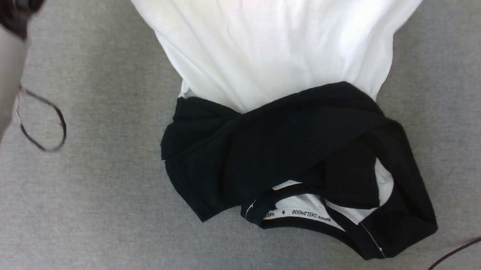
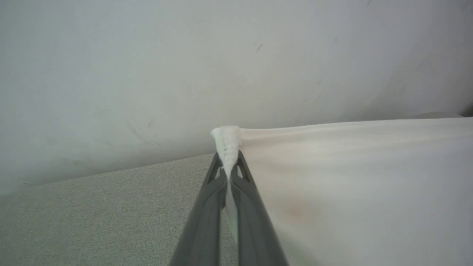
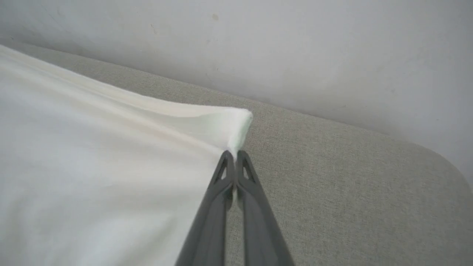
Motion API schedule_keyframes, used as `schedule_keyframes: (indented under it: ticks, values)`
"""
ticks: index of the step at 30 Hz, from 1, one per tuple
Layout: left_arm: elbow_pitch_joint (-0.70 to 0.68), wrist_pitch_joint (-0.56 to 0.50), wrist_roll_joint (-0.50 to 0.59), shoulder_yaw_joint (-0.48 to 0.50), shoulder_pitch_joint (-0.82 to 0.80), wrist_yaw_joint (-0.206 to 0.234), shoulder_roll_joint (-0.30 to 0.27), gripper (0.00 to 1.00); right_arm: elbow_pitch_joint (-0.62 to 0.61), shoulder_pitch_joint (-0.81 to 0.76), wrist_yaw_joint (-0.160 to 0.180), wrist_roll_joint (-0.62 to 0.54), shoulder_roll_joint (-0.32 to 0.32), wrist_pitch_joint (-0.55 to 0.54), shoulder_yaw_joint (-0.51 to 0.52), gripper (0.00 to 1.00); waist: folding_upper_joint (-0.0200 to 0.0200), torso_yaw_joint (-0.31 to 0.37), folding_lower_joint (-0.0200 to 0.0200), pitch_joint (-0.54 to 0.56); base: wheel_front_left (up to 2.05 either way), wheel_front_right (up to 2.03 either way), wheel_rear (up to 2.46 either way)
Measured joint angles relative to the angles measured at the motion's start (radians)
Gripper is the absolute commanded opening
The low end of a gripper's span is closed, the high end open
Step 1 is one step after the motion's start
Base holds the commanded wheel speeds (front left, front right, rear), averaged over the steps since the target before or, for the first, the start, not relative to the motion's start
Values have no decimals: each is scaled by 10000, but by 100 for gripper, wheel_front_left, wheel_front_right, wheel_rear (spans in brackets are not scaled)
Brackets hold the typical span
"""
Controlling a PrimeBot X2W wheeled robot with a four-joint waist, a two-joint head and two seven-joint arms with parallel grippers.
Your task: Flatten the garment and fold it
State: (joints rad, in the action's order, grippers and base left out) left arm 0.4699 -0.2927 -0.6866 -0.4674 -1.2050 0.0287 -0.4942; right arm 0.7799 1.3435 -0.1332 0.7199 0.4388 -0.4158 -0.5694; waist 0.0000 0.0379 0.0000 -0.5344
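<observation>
While both jaws pinch white hem corners, the garment (image 1: pixel 272 48) trails onto the grey surface (image 1: pixel 91 205), with its black sleeves (image 1: pixel 290 155) bunched at the near end.
The left gripper (image 2: pixel 230 162) has a deep bite of hem. The right gripper (image 3: pixel 235 157) holds its corner just at the tips. Spread the corners evenly and drag low, or the right pinch may slip.

"HAPPY CHILDHOOD" on collar tape (image 1: pixel 304 214) of garment (image 1: pixel 271 52)
</observation>
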Motion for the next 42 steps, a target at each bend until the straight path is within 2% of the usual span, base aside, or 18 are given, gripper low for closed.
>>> schedule_keyframes:
  ticks: [6,13,19,21,22,23,26,31,34,35,37,38,39,40,41,42]
  values:
    - [-1432,784,-385,514,2020,485,-405,0,-1147,-1326,-10,385,729,489,-142,0,0,-54,-2,769,0,0,0]
    - [-4082,1281,-782,1197,5731,2011,-1011,0,-2905,-3854,-13,566,1262,694,50,0,0,-94,-3,1735,0,0,0]
    - [-6347,1335,-943,1528,8772,3248,-1415,0,-4422,-6632,-81,301,1402,727,1480,0,0,-130,-4,2472,0,0,0]
    - [-6932,1336,-1053,1605,9662,3565,-1469,0,-4941,-7679,-86,27,1300,621,2259,0,0,-138,-4,2674,0,0,0]
    - [-6932,1336,-1053,1605,9662,3565,-1469,0,-4941,-7679,-86,27,1300,621,2259,0,0,-138,-4,2674,0,0,0]
    - [-7386,1333,-1097,1622,10444,3797,-1519,0,-5567,-8740,-90,-336,1087,384,3058,0,0,-147,-4,2842,0,0,0]
    - [-7749,1214,-1208,1509,11500,4067,-1561,0,-6590,-10402,-94,-1058,412,-182,4305,0,0,-159,-4,3043,0,0,0]
    - [-7866,1170,-1256,1026,12602,4240,-1402,0,-8266,-12912,-90,-2395,-1241,-1258,6334,0,0,-191,-3,3235,0,0,0]
    - [-7703,1112,-1285,642,12821,4257,-1189,0,-9043,-13996,-75,-3231,-2132,-1843,7020,0,0,-202,-3,3286,0,0,0]
    - [-7703,1112,-1285,642,12821,4257,-1189,0,-9043,-13996,-75,-3231,-2132,-1843,7020,0,0,-202,-3,3286,0,0,0]
    - [-7496,1005,-1290,387,12842,4257,-1041,0,-9332,-14513,-71,-3733,-2656,-2111,7210,0,0,-203,-1,3302,0,0,0]
    - [-7367,966,-1294,261,12842,4253,-957,5,-9409,-14707,-71,-3956,-2911,-2197,7267,0,0,-201,-1,3319,0,0,0]
    - [-7102,890,-1315,59,12842,4253,-740,22,-9430,-14966,-69,-4366,-3223,-2249,7217,0,0,-175,-2,3335,0,0,0]
    - [-6968,894,-1312,-23,12842,4253,-650,41,-9375,-15024,-67,-4535,-3310,-2228,7200,11,0,-148,-1,3344,0,0,0]
    - [-6821,895,-1312,-73,12841,4253,-570,59,-9273,-15049,-42,-4675,-3379,-2215,7164,35,0,-126,0,3363,0,0,0]
    - [-6704,911,-1306,-127,12841,4253,-493,100,-9177,-15067,-19,-4769,-3452,-2140,7145,86,0,-107,0,3388,0,0,0]
